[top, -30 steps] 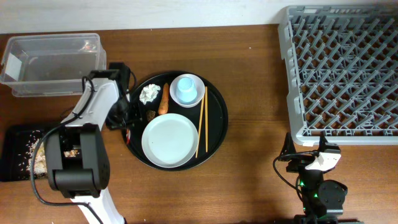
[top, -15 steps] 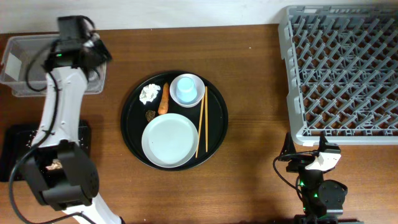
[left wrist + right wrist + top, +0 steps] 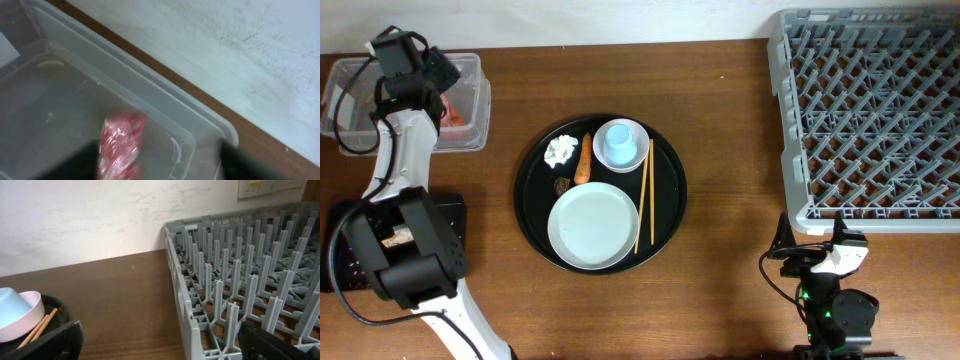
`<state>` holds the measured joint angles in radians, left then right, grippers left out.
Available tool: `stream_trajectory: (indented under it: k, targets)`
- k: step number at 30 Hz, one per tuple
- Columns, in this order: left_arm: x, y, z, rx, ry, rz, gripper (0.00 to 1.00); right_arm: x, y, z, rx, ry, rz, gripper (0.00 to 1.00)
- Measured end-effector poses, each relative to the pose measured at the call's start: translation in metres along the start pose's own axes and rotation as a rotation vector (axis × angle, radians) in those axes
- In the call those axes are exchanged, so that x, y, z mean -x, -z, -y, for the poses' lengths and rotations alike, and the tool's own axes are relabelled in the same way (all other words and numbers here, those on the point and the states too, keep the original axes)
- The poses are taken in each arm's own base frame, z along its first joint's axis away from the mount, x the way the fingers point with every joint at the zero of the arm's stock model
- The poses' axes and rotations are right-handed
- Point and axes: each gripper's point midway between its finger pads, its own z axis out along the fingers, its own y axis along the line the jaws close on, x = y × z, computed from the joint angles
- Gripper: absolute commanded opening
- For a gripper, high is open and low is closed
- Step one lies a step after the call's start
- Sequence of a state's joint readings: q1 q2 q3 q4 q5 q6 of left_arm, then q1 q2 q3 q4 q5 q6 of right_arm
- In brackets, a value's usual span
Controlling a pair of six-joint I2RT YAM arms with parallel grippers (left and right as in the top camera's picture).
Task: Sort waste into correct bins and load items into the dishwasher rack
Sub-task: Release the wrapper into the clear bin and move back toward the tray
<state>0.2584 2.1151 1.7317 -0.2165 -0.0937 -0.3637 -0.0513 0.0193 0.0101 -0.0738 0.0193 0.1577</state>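
On brown counter [image 3: 730, 150], found red wrapper [image 3: 453, 110] inside clear box [image 3: 470, 135] left of round black tray [image 3: 668, 200], under open left tool [image 3: 425, 75]. Noted right tool [image 3: 815, 250] open too. Judged tissue [image 3: 559, 151], carrot [image 3: 584, 162], plate [image 3: 594, 225] on tray unsorted.

overhead: straight down from high up, whole table [image 3: 740, 230] in frame, clear box [image 3: 470, 75] at left, rack [image 3: 870, 120] at right
left wrist: very close, tilted down into the clear box, wall [image 3: 225, 45] behind
right wrist: low over the table, facing the wall, rack near at right
shared: overhead with left wrist, clear box; overhead with right wrist, rack corner and bowl [image 3: 31, 311]

White left arm [image 3: 392, 155], black joints, black cables, green-lit right arm [image 3: 835, 262]
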Motion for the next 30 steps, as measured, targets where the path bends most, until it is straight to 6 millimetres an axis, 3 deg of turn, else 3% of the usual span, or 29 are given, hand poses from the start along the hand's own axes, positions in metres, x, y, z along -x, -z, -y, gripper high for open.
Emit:
stream_trajectory:
  k: [5,8,10,11,14,16,18,22,26,30]
  targets:
    - [0.003,0.008,0.0,0.001,0.002,-0.007,0.99,0.0,0.0,0.0,0.0,0.0,0.0,0.98]
    - [0.003,0.027,0.007,-0.031,0.0,-0.049,0.99,0.0,0.0,0.0,0.0,-0.001,0.0,0.98]
    - [0.008,0.047,0.018,-0.086,0.001,-0.069,0.99,0.0,0.0,0.0,0.0,0.0,0.0,0.98]
    - [0.011,0.075,0.033,-0.17,0.003,-0.109,0.99,0.0,0.0,0.0,0.0,0.0,0.0,0.98]
    - [-0.004,0.129,0.06,-0.323,0.01,-0.247,0.99,0.0,0.0,0.0,0.0,-0.001,0.0,0.98]
    - [-0.022,0.155,0.072,-0.378,0.013,-0.347,0.99,0.0,0.0,0.0,0.0,-0.001,0.0,0.98]
    - [-0.049,0.168,0.084,-0.402,0.008,-0.458,0.99,0.0,0.0,0.0,0.0,0.0,0.0,0.98]
    - [-0.125,0.176,0.108,-0.404,-0.038,-0.7,0.99,0.0,0.0,0.0,0.0,0.0,0.0,0.98]
    - [-0.164,0.173,0.123,-0.375,-0.109,-0.771,0.99,0.0,0.0,0.0,0.0,0.0,0.0,0.98]
    - [-0.181,0.166,0.121,-0.267,-0.162,-0.763,0.99,0.0,0.0,0.0,0.0,0.0,0.0,0.98]
